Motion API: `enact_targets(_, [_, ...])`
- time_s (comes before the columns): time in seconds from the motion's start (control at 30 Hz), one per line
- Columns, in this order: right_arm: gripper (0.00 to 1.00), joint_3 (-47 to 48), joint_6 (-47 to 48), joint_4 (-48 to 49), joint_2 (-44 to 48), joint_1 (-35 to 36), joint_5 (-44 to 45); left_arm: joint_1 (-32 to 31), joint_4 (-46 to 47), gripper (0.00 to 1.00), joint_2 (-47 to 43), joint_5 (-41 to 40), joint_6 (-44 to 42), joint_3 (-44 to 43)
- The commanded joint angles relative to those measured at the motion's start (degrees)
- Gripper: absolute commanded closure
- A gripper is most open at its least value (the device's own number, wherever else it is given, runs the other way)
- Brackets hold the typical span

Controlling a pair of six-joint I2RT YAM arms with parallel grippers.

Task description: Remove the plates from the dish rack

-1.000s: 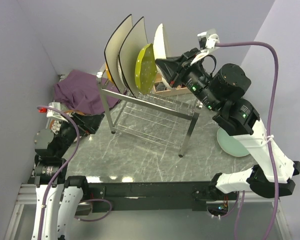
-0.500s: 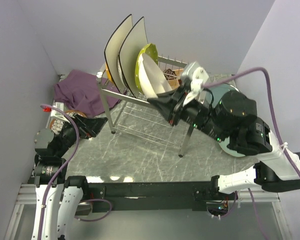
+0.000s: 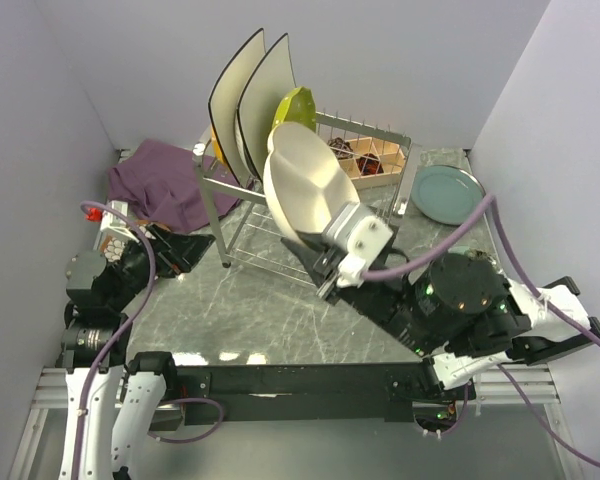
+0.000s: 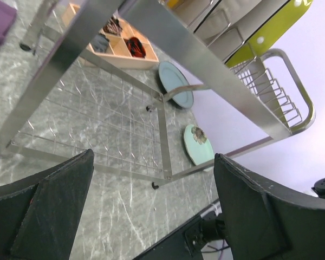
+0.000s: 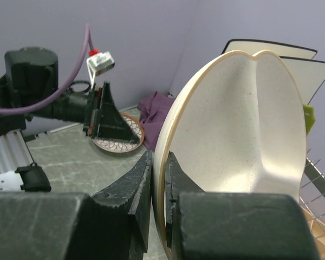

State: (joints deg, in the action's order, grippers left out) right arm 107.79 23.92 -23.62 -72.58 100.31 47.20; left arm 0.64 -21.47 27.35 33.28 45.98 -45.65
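The grey marble bench (image 3: 250,315) carries the dish rack (image 3: 218,215), with two square cream plates (image 3: 245,100) and a yellow-green plate (image 3: 295,105) upright in its tines. The right end effector (image 5: 158,179) pinches the rim of a round cream plate (image 3: 305,185), lifted in front of the rack. The left end effector (image 4: 151,179) is spread wide, raised beside the rack's left leg.

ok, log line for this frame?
right gripper: shut on cream round plate rim, plate out of dish rack | left gripper: open, empty | in rack: two square plates, yellow-green plate
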Motion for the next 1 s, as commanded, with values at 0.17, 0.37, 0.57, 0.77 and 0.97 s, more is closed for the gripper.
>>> enact_targets(0.17, [1.0, -3.37, 5.44, 6.83, -1.95, 6.29, 4.74, -0.12, -7.34, 0.02, 2.96, -10.49, -4.4, -9.71])
enact_targets(0.37, [1.0, -3.99, 0.26, -1.15, -5.98, 7.18, -2.19, -0.03, -11.3, 0.0, 5.51, -21.14, -5.63, -18.32])
enact_targets(0.57, [1.0, -10.57, -2.3, -2.32, -7.5, 7.18, -10.27, -0.12, -15.08, 0.0, 9.38, -30.02, -7.56, -25.62])
enact_targets(0.77, [1.0, -22.43, 0.77, 3.65, -6.88, 7.18, -16.34, -0.03, -17.37, 0.0, 14.21, -30.47, -8.88, -33.88])
enact_targets(0.97, [1.0, -34.13, 5.69, 12.7, -5.82, 6.92, -18.63, -0.03, -15.18, 0.01, 13.96, -28.54, -9.06, -32.85])
